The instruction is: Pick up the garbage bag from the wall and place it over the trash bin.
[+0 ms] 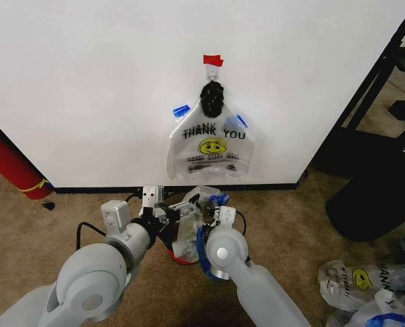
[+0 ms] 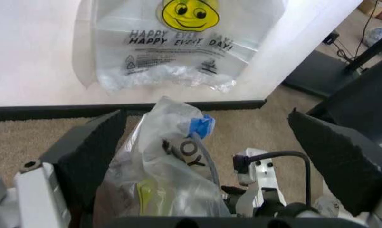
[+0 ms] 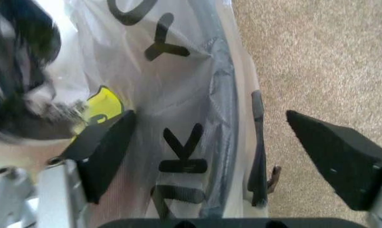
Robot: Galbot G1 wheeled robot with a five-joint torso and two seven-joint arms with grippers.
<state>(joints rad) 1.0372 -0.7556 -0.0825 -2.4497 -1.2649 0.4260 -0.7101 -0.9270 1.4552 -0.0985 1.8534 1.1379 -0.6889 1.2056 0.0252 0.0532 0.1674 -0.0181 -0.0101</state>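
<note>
While another bag [image 1: 211, 146] hangs on the wall [image 1: 86, 82], we hold both grippers spread around the garbage bag [image 2: 168, 161] over the trash bin [image 1: 182, 253]: left gripper [image 2: 210, 156], right gripper [image 3: 210, 156].

Wall surface [image 1: 86, 82]: plain white, matte, evenly lit, spanning most of the head view.
Baseboard [image 1: 93, 189]: narrow black strip along the foot of the wall, meeting the carpet.
Floor [image 1: 25, 231]: tan short-pile carpet, seen in all three views.
Wall end [image 1: 304, 178]: the white wall stops at a vertical corner on the right; the room opens beyond it.
Black stand [image 1: 386, 88]: dark metal frame with slanted legs, right of the wall end, standing on the carpet.
Dark base [image 1: 372, 204]: rounded black form on the floor below the stand.
Red cylinder [image 1: 8, 163]: leaning against the wall at far left, yellow band near its lower end.
</note>
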